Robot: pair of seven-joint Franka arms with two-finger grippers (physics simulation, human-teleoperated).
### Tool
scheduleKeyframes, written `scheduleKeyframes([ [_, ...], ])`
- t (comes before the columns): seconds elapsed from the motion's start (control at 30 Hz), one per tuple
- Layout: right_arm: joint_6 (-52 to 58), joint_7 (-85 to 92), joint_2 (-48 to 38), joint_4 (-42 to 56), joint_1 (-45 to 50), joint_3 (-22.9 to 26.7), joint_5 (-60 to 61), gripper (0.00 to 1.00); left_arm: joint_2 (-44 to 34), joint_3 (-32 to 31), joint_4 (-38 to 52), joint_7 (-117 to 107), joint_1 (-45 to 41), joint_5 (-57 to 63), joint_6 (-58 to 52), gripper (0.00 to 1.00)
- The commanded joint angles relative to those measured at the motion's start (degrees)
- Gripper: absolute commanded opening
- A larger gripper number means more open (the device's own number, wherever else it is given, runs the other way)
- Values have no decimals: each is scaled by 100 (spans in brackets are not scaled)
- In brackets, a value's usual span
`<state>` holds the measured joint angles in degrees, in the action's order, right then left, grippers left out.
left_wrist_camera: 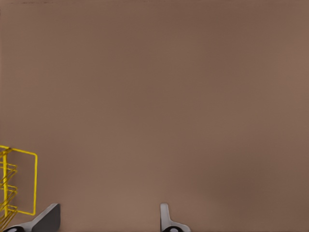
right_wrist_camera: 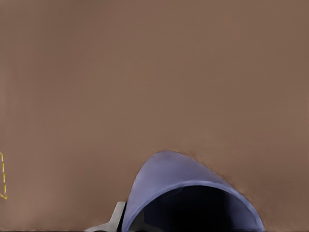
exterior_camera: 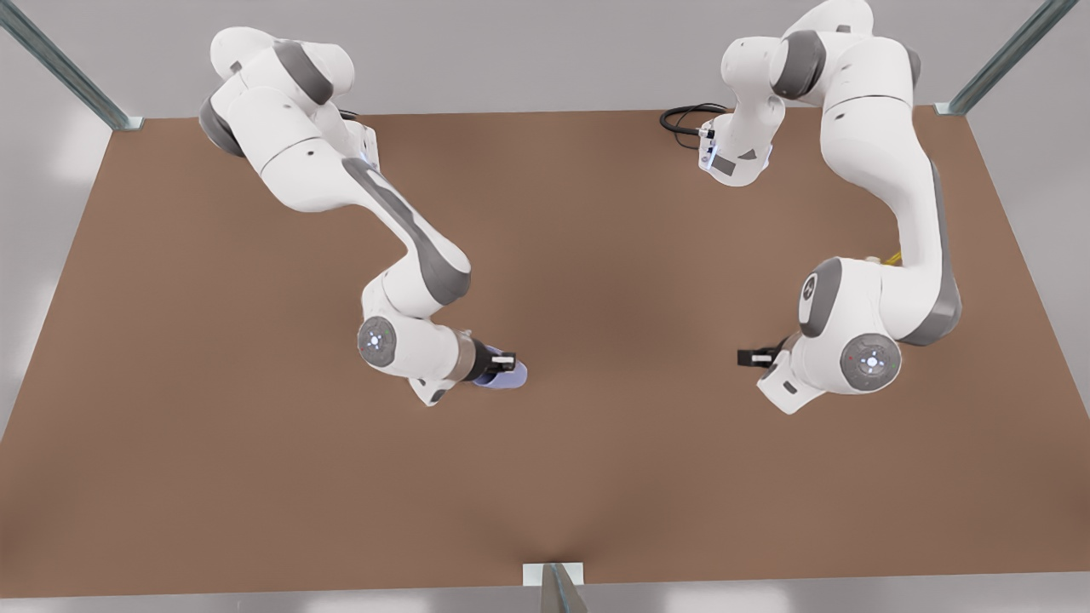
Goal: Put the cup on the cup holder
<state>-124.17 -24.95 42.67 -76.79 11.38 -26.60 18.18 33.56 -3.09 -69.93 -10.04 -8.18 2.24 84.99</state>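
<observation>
Right hand (exterior_camera: pixel 504 362): on the arm at the front view's left, low over the middle of the bench (exterior_camera: pixel 596 477); clamped on the cup, with one finger (right_wrist_camera: pixel 117 216) seen against the cup's outer wall in the right wrist view.
Cup (exterior_camera: pixel 502 375): lavender-blue, held in the right hand, lying tilted, dark mouth (right_wrist_camera: pixel 193 208) turned toward the wrist camera; whether it touches the bench, cannot tell.
Left hand (exterior_camera: pixel 754 358): on the arm at the front view's right, low over the bench, well apart from the cup; fingers (left_wrist_camera: pixel 166 220) spread, nothing between them.
Cup holder (left_wrist_camera: pixel 14 186): yellow wire frame, just beside the left hand in the left wrist view; a sliver of yellow (exterior_camera: pixel 892 258) shows behind that arm's forearm in the front view.
Bench: brown, plain surface.
Cable (exterior_camera: pixel 685 119): black loop at the far edge near the front view's right arm base.
</observation>
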Motion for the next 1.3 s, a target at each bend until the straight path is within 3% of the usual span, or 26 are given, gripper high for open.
scheduleKeyframes([
  [0.0,-309,-625,277,305,119,-222,449,21,2,18,-30,-7,80,92,97,100],
  [0.07,-731,-555,698,620,146,-653,458,21,-7,18,-39,28,361,84,80,100],
  [0.3,-1276,-335,2720,3495,1684,-627,423,21,-95,10,14,20,414,356,-228,100],
  [0.5,-1329,-36,3292,3952,1657,-714,449,21,-253,-201,251,-147,265,312,-263,100],
  [0.53,-1329,87,3388,3952,1649,-838,449,21,-359,-341,409,-1120,194,260,-211,100],
  [0.57,-1329,96,3441,3952,1640,-847,449,21,-306,-702,638,-3351,177,163,-184,100],
  [0.63,-1338,139,3555,3987,1657,-864,449,21,-174,-1221,629,-8503,-262,-242,878,100],
  [0.7,-1338,175,3634,4031,1684,-882,449,21,-166,-1221,673,-9647,-685,-425,993,100],
  [0.77,-1329,175,3687,4031,1701,-873,449,21,-183,-1115,770,-9991,-518,-716,880,100],
  [0.83,-1329,183,3740,4031,1710,-864,449,21,-253,-623,796,-10439,-456,-725,791,100],
  [0.9,-1329,263,3810,4014,1710,-855,449,21,-218,-412,1007,-12855,-491,-699,870,100],
  [0.97,-1329,271,3880,4022,1710,-855,441,21,-157,-456,1165,-13638,-685,-751,1011,100],
  [1.0,-1320,263,3898,4014,1719,-855,441,100,-69,-439,1157,-13709,-755,-751,1029,100],
  [1.17,-1312,263,3898,3987,1666,-838,414,100,458,-360,1157,-13823,-1212,-663,1530,100],
  [1.27,-1311,271,3898,3847,1508,-829,353,100,485,466,1165,-14087,-1625,-672,1732,100],
])
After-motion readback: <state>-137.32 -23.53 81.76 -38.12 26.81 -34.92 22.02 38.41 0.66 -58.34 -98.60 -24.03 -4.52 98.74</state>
